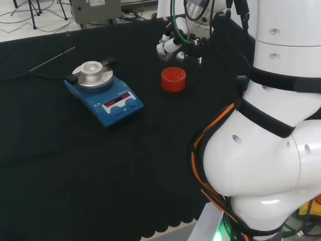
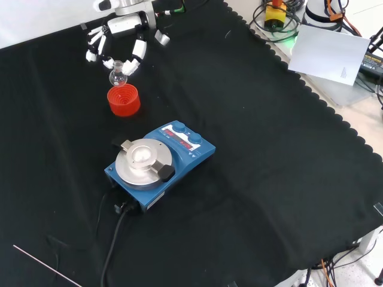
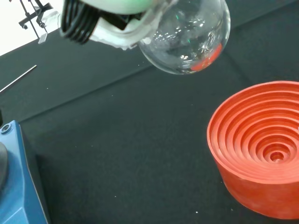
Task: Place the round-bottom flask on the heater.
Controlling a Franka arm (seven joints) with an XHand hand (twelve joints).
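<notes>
One hand (image 2: 119, 42), black and white, curls its fingers (image 2: 137, 51) round a clear glass flask (image 2: 118, 74), its round bulb hanging just above the red ribbed stand (image 2: 124, 100). Nearer in the front view sits the blue heater (image 2: 158, 164), metal-topped, on the black-clothed tabletop (image 2: 269, 155).

The arm (image 1: 266, 150) is made of big, rounded, glossy white shells with small round screw holes dotting them. Black bands ring the joints, and an orange cable (image 1: 200, 150) runs along the seam of the lower shell. A green cable (image 1: 176, 25) loops near the wrist. The hand (image 2: 119, 36) has white finger segments with black joints, and a black ribbed part behind the palm.
</notes>
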